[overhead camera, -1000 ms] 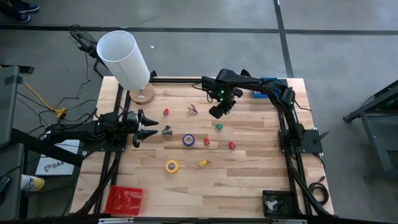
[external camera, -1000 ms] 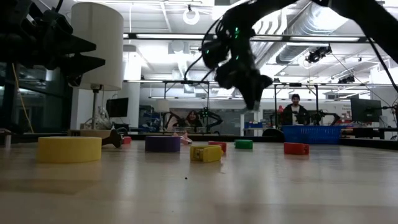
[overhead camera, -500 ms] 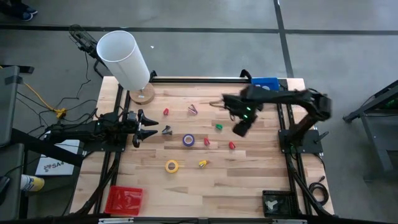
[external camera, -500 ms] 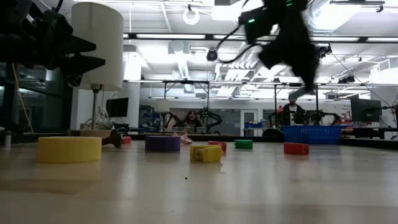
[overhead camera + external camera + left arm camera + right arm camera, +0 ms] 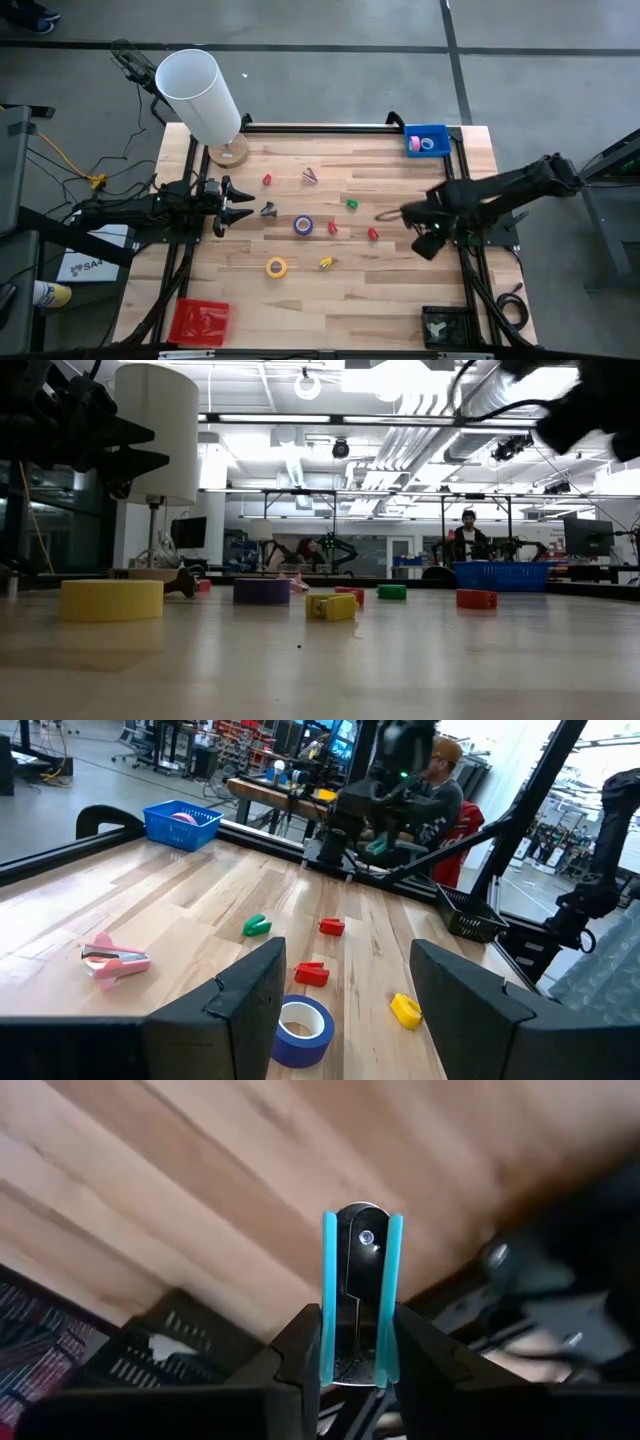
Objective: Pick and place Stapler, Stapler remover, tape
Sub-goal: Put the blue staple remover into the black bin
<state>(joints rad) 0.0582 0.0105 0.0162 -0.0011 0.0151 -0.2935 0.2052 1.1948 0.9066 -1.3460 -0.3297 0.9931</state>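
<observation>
My right gripper [image 5: 428, 245] hangs over the table's right edge, shut on a stapler remover [image 5: 358, 1295] with teal sides and a chrome middle. My left gripper [image 5: 240, 207] waits open and level at the table's left side. A purple tape roll [image 5: 303, 226] and a yellow one [image 5: 276, 267] lie flat on the wood. The pink stapler [image 5: 311, 176] remover lies near the far edge. A dark stapler remover [image 5: 268, 210] rests just in front of the left fingers. The blue bin [image 5: 427, 141] at the far right corner holds a pink roll. My right gripper pinches the stapler remover by its two teal sides [image 5: 327, 1330] between the two fingers [image 5: 300, 1350]. The fingers point steeply down. The remover sticks out beyond the fingertips and is lifted clear of the table.
Small red, green and yellow pieces [image 5: 351, 203] are scattered mid-table. A black tray [image 5: 443, 325] sits at the near right corner, a red tray [image 5: 200, 320] at the near left, and a white lamp [image 5: 200, 95] at the far left. People stand in the room beyond.
My right gripper has swept fast from the table's far middle toward the right and near edges, staying shut on the teal stapler remover and carrying it high above the wood.
</observation>
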